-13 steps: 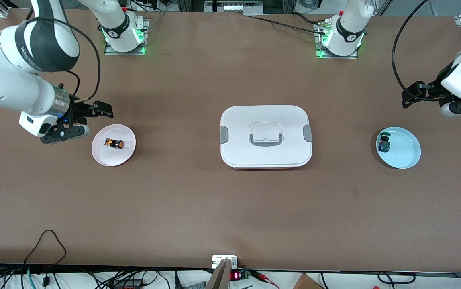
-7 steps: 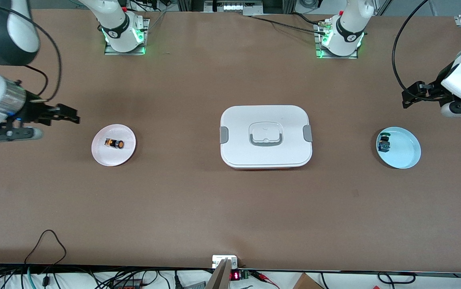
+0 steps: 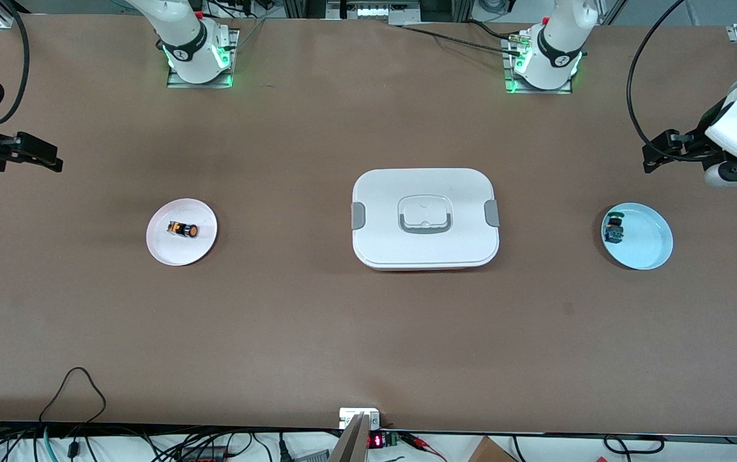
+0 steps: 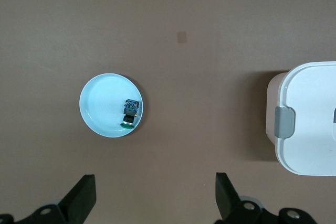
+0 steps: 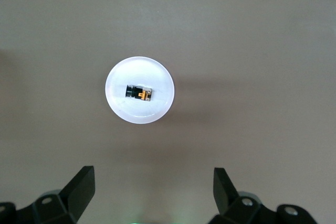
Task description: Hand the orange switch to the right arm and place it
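The orange switch [image 3: 182,229] lies on its side on a small pale pink plate [image 3: 169,253] toward the right arm's end of the table. In the right wrist view the orange switch [image 5: 139,94] rests in the middle of that plate [image 5: 139,116]. My right gripper [image 3: 38,157] hangs open over the table's edge at that end, well apart from the plate, and its fingers [image 5: 79,187] hold nothing. The left arm waits at its own end. Its gripper [image 3: 654,154] is open and empty over bare table beside a blue plate.
A white lidded box [image 3: 425,218] with grey clips stands at the table's middle. The light blue plate [image 3: 651,247] at the left arm's end holds a green-capped switch [image 3: 614,229]. The left wrist view shows that plate [image 4: 100,108], its switch [image 4: 129,114] and the box's end [image 4: 310,124].
My right gripper has drawn away from the pink plate toward the table's end, still open and empty. The orange switch stays on the plate. The left arm has not moved.
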`<state>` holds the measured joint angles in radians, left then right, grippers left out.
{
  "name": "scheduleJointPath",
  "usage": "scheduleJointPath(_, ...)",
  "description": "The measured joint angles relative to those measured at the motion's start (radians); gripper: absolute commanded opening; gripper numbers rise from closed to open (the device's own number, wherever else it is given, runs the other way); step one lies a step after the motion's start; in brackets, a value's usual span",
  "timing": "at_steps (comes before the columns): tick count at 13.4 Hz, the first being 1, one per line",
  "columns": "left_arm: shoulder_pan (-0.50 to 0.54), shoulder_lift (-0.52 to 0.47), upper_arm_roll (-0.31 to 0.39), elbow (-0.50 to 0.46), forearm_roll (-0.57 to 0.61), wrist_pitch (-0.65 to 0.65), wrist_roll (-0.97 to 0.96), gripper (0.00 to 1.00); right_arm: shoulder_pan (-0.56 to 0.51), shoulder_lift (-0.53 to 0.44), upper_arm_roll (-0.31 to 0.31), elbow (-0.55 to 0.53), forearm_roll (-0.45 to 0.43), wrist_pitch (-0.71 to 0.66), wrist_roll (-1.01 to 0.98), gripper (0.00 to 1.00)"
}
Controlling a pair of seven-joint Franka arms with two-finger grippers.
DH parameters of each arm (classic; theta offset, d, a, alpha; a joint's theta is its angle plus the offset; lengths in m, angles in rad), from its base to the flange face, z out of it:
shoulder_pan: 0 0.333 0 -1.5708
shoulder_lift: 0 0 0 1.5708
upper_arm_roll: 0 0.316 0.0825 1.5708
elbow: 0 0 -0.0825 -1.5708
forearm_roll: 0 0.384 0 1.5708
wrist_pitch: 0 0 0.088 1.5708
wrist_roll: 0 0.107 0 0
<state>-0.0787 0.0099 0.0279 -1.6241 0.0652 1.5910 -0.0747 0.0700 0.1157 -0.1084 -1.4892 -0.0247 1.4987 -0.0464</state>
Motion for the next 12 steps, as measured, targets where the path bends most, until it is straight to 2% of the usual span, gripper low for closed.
scheduleJointPath(5,0.000,0.000,0.000,0.000,0.000,-0.004,0.000,1.00,0.002,-0.038,0.000,-0.107,-0.001,0.075,0.019,1.00)
scheduleJointPath(9,0.000,0.000,0.000,0.000,0.000,-0.006,0.000,1.00,0.005,-0.096,0.004,-0.145,-0.001,0.071,0.051,1.00)
scheduleJointPath(12,0.000,0.000,0.000,0.000,0.000,-0.007,0.000,1.00,0.001,-0.104,0.002,-0.152,-0.001,0.069,0.039,1.00)
